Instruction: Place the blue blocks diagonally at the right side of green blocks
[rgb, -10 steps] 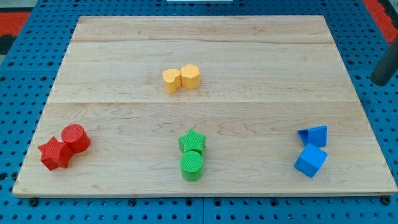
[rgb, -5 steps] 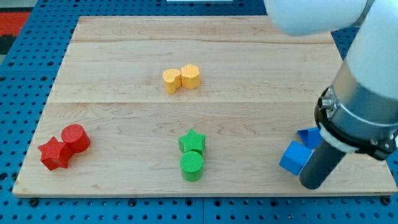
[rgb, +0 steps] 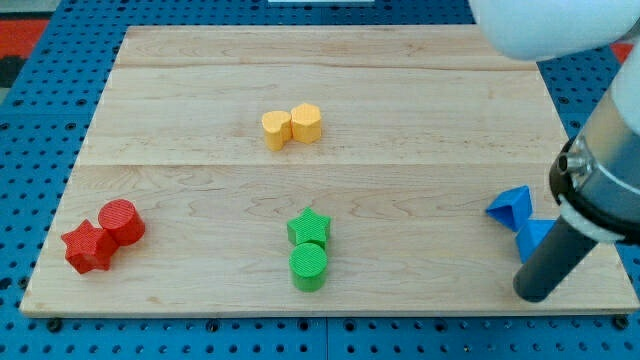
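Observation:
Two blue blocks sit at the view's lower right: a blue triangular block (rgb: 512, 207) and, just below and right of it, a blue cube (rgb: 534, 236) mostly hidden behind my rod. My tip (rgb: 533, 296) rests on the board just below the cube, close to the bottom edge. The green star (rgb: 309, 226) and the green cylinder (rgb: 309, 266) touch each other at the bottom centre, far to the left of my tip and the blue blocks.
Two yellow blocks (rgb: 292, 126) sit together at the upper centre. A red cylinder (rgb: 121, 220) and a red star (rgb: 86, 247) sit at the lower left. The wooden board (rgb: 330, 70) lies on a blue pegboard; the arm's body fills the view's right.
The arm came in from the right, pushed the blue cube left, then swung back right. The cube now lies behind the rod and the triangular block sits slightly higher and right.

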